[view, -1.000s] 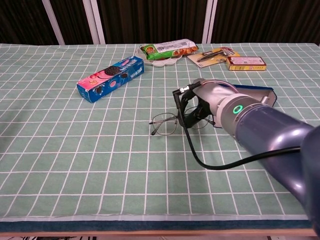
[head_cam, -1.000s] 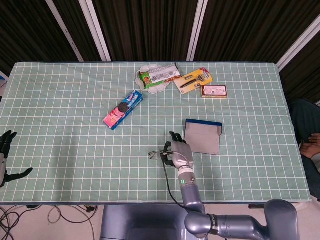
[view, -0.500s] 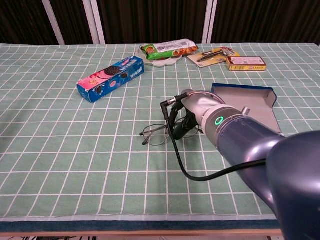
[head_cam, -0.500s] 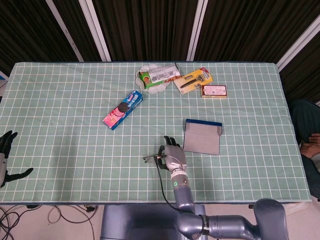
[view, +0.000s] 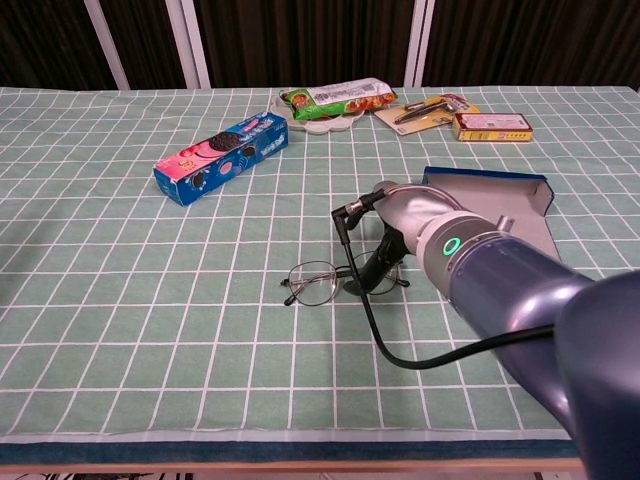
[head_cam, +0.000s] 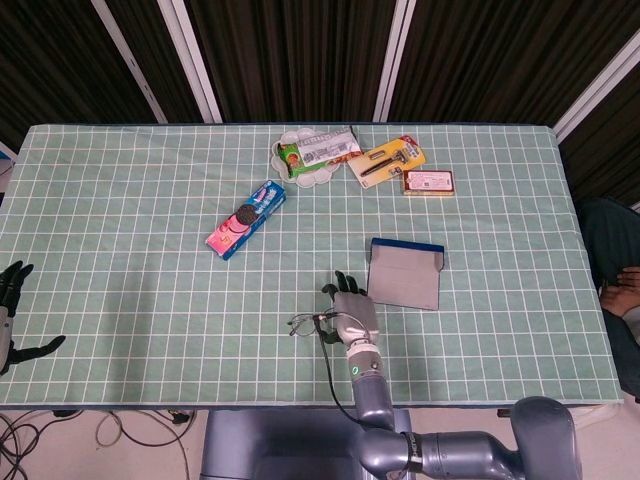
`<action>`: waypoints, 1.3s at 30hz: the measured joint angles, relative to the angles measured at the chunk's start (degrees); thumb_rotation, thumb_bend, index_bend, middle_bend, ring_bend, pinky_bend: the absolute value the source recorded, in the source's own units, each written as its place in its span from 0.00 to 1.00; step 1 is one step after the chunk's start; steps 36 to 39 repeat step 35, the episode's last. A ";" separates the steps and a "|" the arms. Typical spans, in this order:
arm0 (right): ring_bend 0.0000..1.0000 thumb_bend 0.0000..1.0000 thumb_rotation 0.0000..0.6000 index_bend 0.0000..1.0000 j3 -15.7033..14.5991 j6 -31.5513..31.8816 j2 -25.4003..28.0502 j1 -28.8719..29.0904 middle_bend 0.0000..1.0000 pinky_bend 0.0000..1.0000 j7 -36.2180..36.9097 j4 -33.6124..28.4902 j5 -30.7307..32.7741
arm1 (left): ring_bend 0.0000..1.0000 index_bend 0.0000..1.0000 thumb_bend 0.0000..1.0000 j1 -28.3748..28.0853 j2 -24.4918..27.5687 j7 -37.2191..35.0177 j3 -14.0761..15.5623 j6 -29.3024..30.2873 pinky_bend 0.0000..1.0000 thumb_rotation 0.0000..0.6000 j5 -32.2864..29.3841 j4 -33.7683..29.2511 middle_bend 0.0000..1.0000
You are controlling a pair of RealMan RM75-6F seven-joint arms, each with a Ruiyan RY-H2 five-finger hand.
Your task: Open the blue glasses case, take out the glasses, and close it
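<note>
lab | gridded green table mat (head_cam: 120, 220) | dark ribbed wall panels (head_cam: 300, 50)

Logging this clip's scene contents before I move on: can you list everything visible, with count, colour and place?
Glasses case: one, blue with grey lining, open, right of centre.
Glasses: one pair, thin dark wire frame, on the cloth left of the case, at the right hand's fingers.
Cookie box: one, blue and pink, left of centre.
Snack packet: one, green, on a white plate at the far edge.
Razor pack: one, yellow card, right of the plate.
Small box: one, orange-red, beside the razor pack.
Tablecloth: one, green with white grid.
Right hand: dark fingers over the glasses; grip unclear.
Left hand: dark, at the table's left edge, holding nothing.
</note>
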 measured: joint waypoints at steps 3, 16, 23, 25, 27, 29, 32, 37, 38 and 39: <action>0.00 0.28 1.00 0.21 -0.46 0.71 1.29 -0.31 0.00 0.19 -0.19 -1.18 -1.60 | 0.00 0.00 0.03 0.07 -0.03 0.05 0.04 0.18 0.00 1.00 0.13 0.06 0.00; 0.00 0.14 1.00 0.07 -3.46 3.92 17.43 -6.63 0.00 0.19 2.16 -11.44 -10.31 | 0.00 0.00 0.03 0.33 -0.37 0.75 -0.12 0.86 0.00 1.00 -0.11 0.45 0.00; 0.00 0.13 1.00 0.00 -9.77 3.88 31.44 -14.22 0.00 0.19 9.70 -13.67 -19.94 | 0.00 0.00 0.03 0.34 -0.72 2.47 0.04 1.07 0.00 1.00 -0.01 0.61 0.00; 0.00 0.13 1.00 0.00 -12.59 4.09 35.00 -17.02 0.00 0.19 13.07 -13.46 -23.89 | 0.00 0.00 0.03 0.23 -0.87 3.26 0.16 1.01 0.00 1.00 0.11 0.73 0.00; 0.00 0.12 1.00 0.00 -15.52 4.68 38.10 -20.10 0.00 0.19 16.75 -12.80 -27.75 | 0.00 0.00 0.03 0.17 -1.11 4.13 0.32 1.09 0.00 1.00 0.42 0.96 0.00; 0.00 0.11 1.00 0.00 -17.80 5.40 40.07 -22.49 0.00 0.19 19.94 -11.80 -31.08 | 0.00 0.00 0.03 0.18 -1.23 4.84 0.54 1.14 0.00 1.00 0.63 1.17 0.00; 0.00 0.10 1.00 0.00 -21.23 6.90 42.20 -26.53 0.00 0.19 24.92 -9.23 -36.42 | 0.00 0.00 0.03 0.24 -1.33 5.63 0.78 1.34 0.00 1.00 0.95 1.43 0.00; 0.00 0.10 1.00 0.00 -23.24 8.45 43.14 -29.33 0.00 0.19 27.49 -5.82 -40.24 | 0.00 0.00 0.03 0.36 -1.39 6.07 0.88 1.60 0.00 1.00 1.03 1.51 0.00; 0.00 0.10 1.00 0.00 -23.24 8.45 43.14 -29.33 0.00 0.19 27.49 -5.82 -40.24 | 0.00 0.00 0.03 0.36 -1.39 6.07 0.88 1.60 0.00 1.00 1.03 1.51 0.00; 0.00 0.10 1.00 0.00 -23.24 8.45 43.14 -29.33 0.00 0.19 27.49 -5.82 -40.24 | 0.00 0.00 0.03 0.36 -1.39 6.07 0.88 1.60 0.00 1.00 1.03 1.51 0.00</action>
